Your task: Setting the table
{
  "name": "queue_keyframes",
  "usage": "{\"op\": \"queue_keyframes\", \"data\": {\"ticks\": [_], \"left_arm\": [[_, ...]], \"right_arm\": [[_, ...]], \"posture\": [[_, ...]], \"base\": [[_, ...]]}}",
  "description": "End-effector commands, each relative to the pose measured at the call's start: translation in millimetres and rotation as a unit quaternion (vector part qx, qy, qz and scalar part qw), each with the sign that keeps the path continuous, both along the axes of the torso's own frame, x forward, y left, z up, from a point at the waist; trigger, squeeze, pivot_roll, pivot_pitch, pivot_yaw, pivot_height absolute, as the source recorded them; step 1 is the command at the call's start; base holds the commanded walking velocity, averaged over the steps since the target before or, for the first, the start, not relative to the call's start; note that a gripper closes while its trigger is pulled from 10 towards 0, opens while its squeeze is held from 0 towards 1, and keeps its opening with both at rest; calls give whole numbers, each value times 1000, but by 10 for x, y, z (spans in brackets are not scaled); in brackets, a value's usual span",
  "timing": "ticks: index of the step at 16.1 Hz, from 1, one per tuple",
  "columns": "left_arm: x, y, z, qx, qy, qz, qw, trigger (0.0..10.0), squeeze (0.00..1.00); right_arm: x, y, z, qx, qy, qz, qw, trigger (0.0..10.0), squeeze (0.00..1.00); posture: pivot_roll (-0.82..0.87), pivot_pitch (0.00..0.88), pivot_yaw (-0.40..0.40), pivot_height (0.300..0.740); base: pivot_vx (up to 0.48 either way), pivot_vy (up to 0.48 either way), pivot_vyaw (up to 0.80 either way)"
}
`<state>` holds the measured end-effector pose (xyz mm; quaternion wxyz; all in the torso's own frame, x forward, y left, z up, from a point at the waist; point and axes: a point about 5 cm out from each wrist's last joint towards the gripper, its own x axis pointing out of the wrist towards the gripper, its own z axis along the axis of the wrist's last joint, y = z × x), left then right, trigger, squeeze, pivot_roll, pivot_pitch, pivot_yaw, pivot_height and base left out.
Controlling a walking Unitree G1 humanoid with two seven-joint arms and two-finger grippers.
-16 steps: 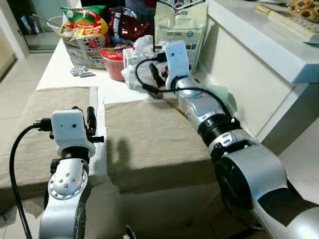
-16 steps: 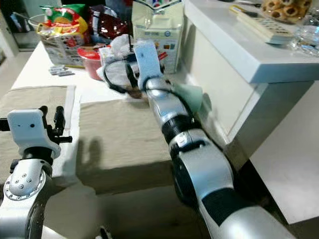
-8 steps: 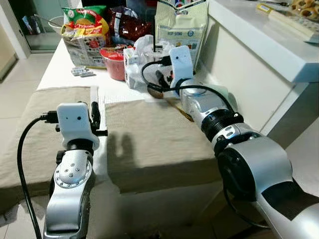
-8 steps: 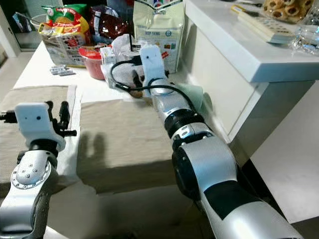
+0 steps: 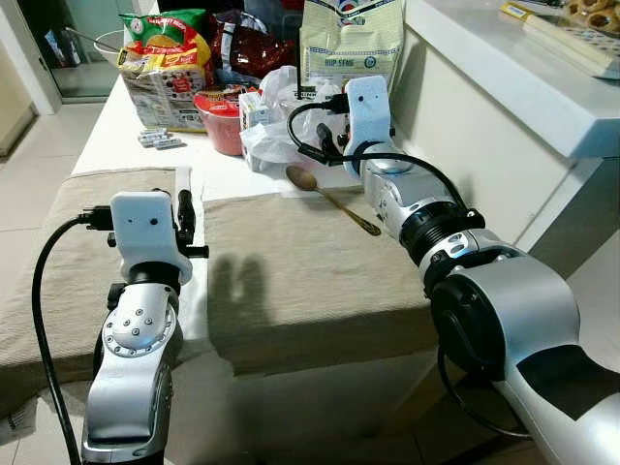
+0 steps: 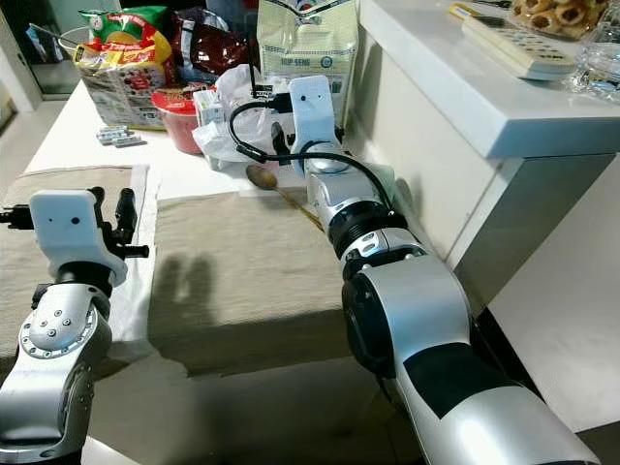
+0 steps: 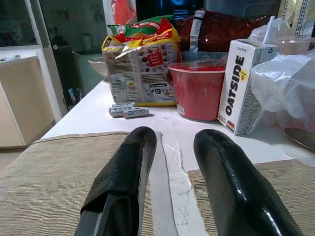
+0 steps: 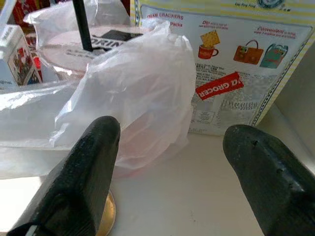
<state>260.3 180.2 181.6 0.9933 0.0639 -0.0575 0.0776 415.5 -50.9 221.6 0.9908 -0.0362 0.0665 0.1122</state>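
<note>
Across the far right edge of the right mat [image 5: 300, 271] a gold spoon [image 5: 329, 199] is laid at a slant, bowl on the bare tabletop [image 5: 232, 174] toward the clutter, handle on the cloth, held by nothing. Just beyond its bowl the right gripper [image 8: 167, 187] is poised with fingers [image 8: 78, 182] spread wide and empty, likely so the spoon can be left where a diner would reach it. A plastic bag [image 8: 133, 93] is faced closely. Over the gap between the two mats the left gripper [image 7: 170, 196] is held, fingers slightly apart, idle.
</note>
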Motion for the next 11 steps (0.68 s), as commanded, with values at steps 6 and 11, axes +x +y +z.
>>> {"op": "queue_keyframes", "data": {"ticks": [6,11], "left_arm": [[30,0,24,1,-3,-8,1000,10000,0],[-23,14,-5,0,0,1,1000,10000,0]], "right_arm": [[32,1,240,12,-56,6,998,10000,0],[-21,5,209,34,-104,61,992,10000,0]], "posture": [[45,5,2,740],[56,16,-13,740]], "base": [[0,0,0],[0,0,0]]}}
